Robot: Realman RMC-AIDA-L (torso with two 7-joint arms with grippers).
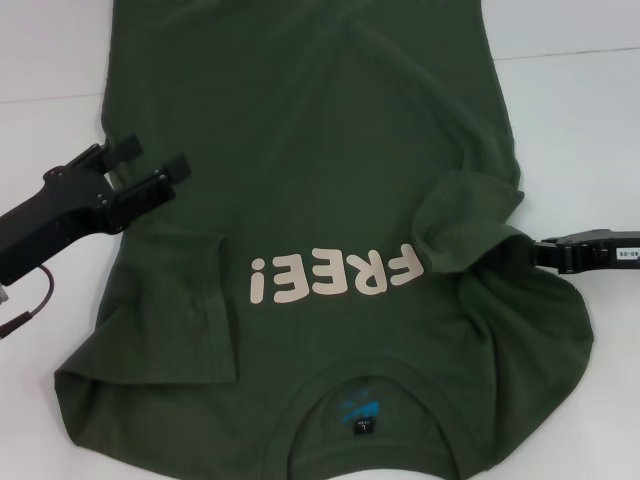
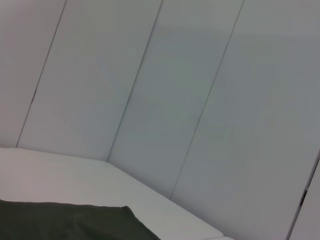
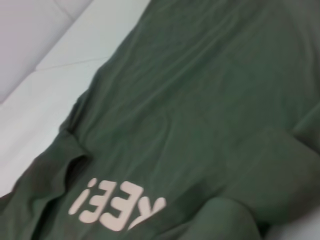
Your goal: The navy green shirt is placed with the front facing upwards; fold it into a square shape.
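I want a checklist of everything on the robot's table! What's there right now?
Surface: white table, seams visible.
Job's things: navy green shirt front up, collar nearest the robot, right sleeve bunched, pale letters showing.
Clutter: nothing seen.
Grippers: left gripper open over the shirt's left edge; right gripper at the bunched right sleeve, tips hidden by cloth.
Cables: dark cable by the left arm.
Surroundings: pale wall panels.

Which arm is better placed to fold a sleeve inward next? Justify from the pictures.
Likely the right: the right gripper is buried in the bunched sleeve fabric of the navy green shirt, while the left gripper hovers open above the shirt's other side.
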